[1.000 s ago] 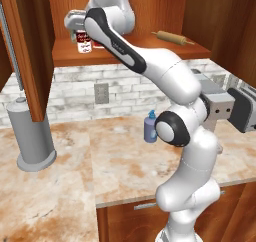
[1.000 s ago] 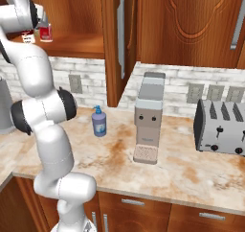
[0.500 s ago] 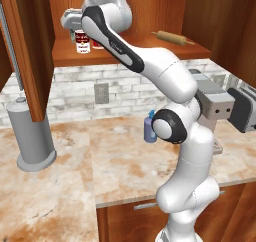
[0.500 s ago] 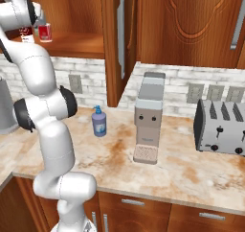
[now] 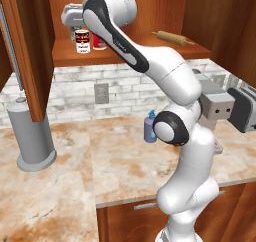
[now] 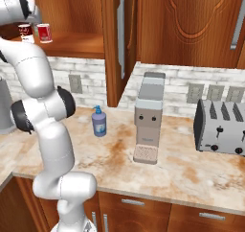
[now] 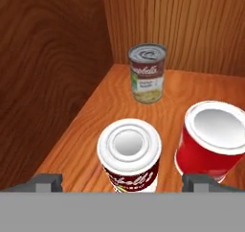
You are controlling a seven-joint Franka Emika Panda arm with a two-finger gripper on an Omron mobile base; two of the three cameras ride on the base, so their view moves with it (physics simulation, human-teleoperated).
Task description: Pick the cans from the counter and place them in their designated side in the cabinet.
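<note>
Three cans sit on the cabinet shelf (image 7: pixel 162 106): dark red can (image 7: pixel 129 160) centre-bottom between my spread gripper (image 7: pixel 123 182), bright red can (image 7: pixel 211 140) right, another at the back; next I'd retract w/o bumping them.

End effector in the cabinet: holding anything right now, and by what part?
Nothing is held. The end effector is open, its fingertips standing wide on either side of the dark red can on the shelf, not touching it.
</note>
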